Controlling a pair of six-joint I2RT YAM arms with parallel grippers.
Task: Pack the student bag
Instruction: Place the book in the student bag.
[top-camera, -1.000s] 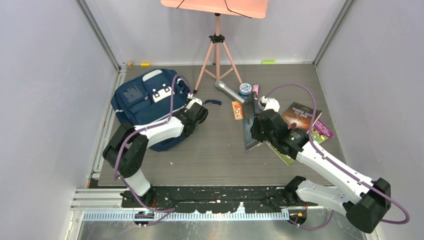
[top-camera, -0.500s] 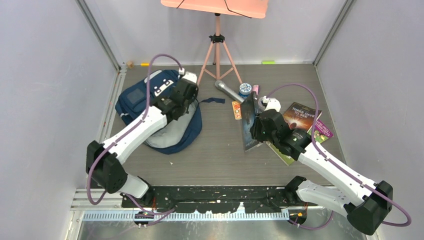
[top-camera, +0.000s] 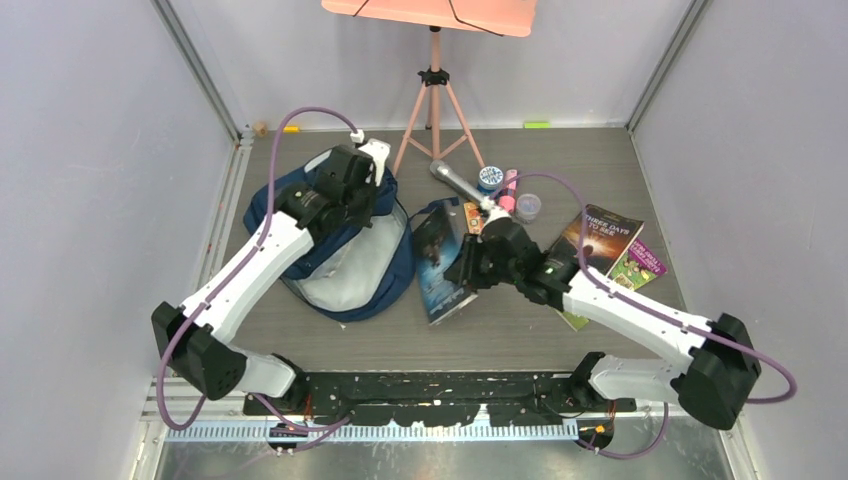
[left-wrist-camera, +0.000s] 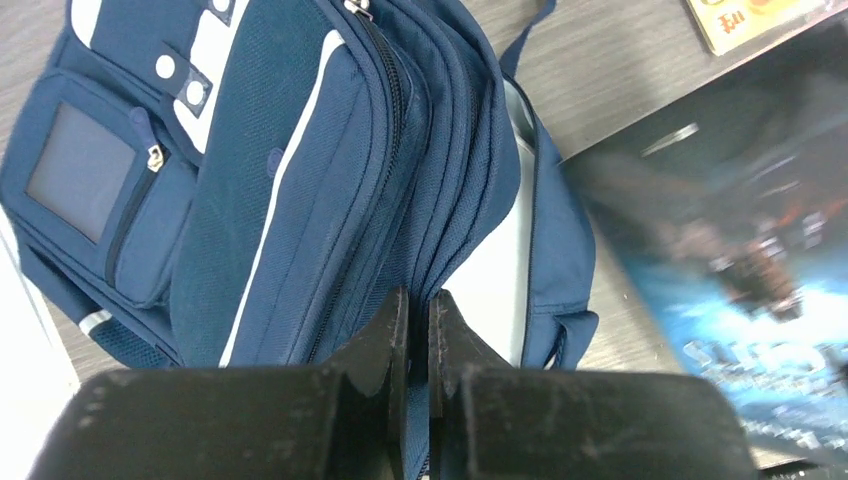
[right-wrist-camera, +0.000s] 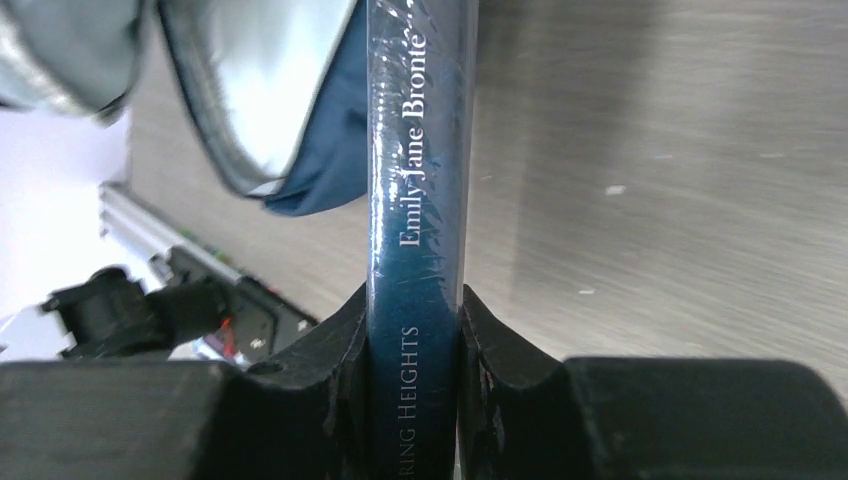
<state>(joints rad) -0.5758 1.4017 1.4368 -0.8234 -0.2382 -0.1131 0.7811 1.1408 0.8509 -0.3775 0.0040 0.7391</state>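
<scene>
Book (top-camera: 437, 262) edge beside student bag (top-camera: 350, 280) open rim.

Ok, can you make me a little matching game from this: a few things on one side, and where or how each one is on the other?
Things:
1 backpack
2 blue book
3 tripod
4 brown book

States:
A lying flat on the right, untouched
B pinched by the left gripper, grey lining showing
C standing at the back
D clamped in the right gripper

Pairs: 1-B, 2-D, 3-C, 4-A.
</scene>
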